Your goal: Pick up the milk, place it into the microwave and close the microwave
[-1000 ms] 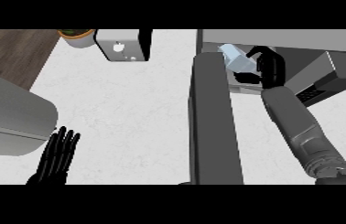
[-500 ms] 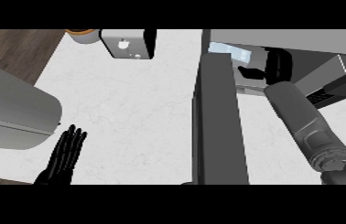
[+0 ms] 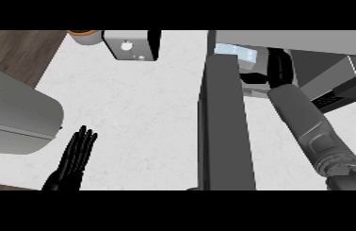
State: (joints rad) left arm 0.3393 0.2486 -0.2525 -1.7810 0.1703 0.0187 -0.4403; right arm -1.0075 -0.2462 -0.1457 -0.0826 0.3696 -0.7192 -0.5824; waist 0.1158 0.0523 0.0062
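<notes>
Pale counter (image 3: 139, 112) beneath open microwave (image 3: 278, 41). Milk (image 3: 240, 55) inside microwave mouth, just left of right hand (image 3: 277, 70), fingers off carton. Microwave door (image 3: 224, 126) ajar, nearer right forearm. Left hand (image 3: 73, 161) far left of door, flat, resting.

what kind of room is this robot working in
Most likely a kitchen: a white speckled counter, a microwave with its dark door swung open, and a milk carton inside it.
</notes>
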